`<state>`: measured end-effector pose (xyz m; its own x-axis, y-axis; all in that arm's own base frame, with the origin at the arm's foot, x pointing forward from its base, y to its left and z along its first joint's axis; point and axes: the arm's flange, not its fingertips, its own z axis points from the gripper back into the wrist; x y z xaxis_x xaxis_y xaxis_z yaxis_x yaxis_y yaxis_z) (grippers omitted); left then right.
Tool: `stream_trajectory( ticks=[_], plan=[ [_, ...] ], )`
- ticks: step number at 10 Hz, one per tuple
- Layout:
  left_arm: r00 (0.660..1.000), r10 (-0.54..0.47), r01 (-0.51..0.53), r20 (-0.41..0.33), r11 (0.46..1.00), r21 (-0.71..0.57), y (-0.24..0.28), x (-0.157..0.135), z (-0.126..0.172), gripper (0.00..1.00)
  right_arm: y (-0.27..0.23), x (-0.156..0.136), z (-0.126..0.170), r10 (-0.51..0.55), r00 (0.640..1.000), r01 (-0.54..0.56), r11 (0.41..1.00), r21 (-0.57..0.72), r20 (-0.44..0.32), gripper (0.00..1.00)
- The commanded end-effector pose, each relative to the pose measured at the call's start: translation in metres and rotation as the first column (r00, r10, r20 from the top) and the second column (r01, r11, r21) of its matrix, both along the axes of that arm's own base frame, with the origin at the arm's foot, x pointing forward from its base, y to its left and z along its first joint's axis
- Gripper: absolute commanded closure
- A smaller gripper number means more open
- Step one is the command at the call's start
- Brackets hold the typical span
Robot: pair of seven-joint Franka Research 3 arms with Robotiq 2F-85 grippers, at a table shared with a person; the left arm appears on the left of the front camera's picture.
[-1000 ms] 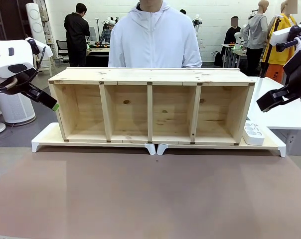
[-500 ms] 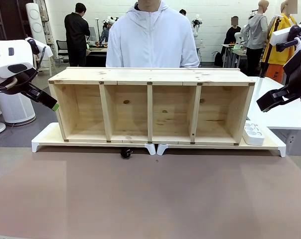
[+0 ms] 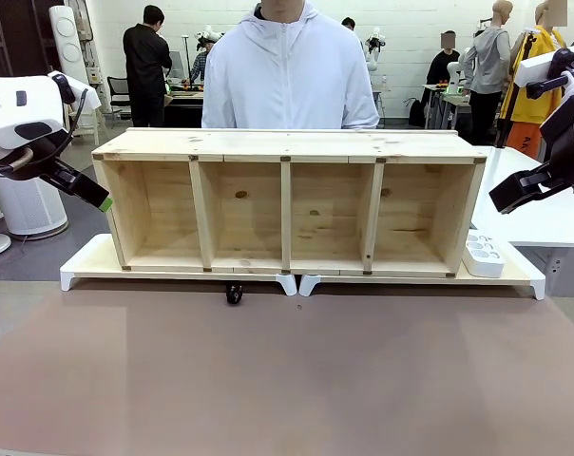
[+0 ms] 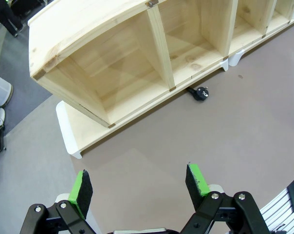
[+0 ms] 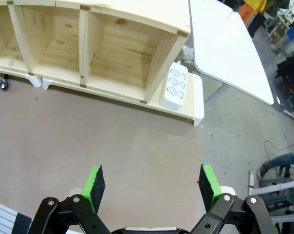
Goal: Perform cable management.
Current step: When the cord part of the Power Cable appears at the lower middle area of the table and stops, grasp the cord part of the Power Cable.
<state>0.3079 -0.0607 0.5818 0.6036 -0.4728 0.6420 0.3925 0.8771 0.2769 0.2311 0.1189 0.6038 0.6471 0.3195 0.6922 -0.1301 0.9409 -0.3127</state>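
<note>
Cable (image 3: 234, 294): its plug lies on the brown table (image 3: 287, 380), at the near edge of the wooden shelf (image 3: 287, 142), left of its middle.
The plug end peeps from under the white riser (image 3: 87, 261); the cord behind it is hidden. Left gripper (image 4: 137, 183) and right gripper (image 5: 152, 183) hover out at either side, jaws wide apart, holding nothing. This looks like an opening step: next, the nearer left arm would likely need to descend and close on the plug.

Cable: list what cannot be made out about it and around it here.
1. Front view: the cable shows its end; the rest is hidden under the white riser and wooden shelf.
2. Front view: the person, hands hidden behind the shelf.
3. Right wrist view: the plug, too small to show its pins, near the left edge.
</note>
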Motion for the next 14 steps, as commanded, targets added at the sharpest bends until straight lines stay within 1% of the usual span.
stream_trajectory(
  ticks=[1, 14],
  plan=[
    [1.0, 0.001, -0.001, -0.002, 1.0, 0.003, 0.0002, 0.0006, -0.0007, 0.0, -0.0003, -0.0001, 0.0004, -0.001, 1.0, 0.001, 1.0, -0.002, 0.003, 0.0],
    [1.0, 0.001, -0.001, -0.002, 1.0, 0.003, 0.0002, 0.0006, -0.0007, 0.0, -0.0003, -0.0001, 0.0004, -0.001, 1.0, 0.001, 1.0, -0.002, 0.003, 0.0]
  ],
)
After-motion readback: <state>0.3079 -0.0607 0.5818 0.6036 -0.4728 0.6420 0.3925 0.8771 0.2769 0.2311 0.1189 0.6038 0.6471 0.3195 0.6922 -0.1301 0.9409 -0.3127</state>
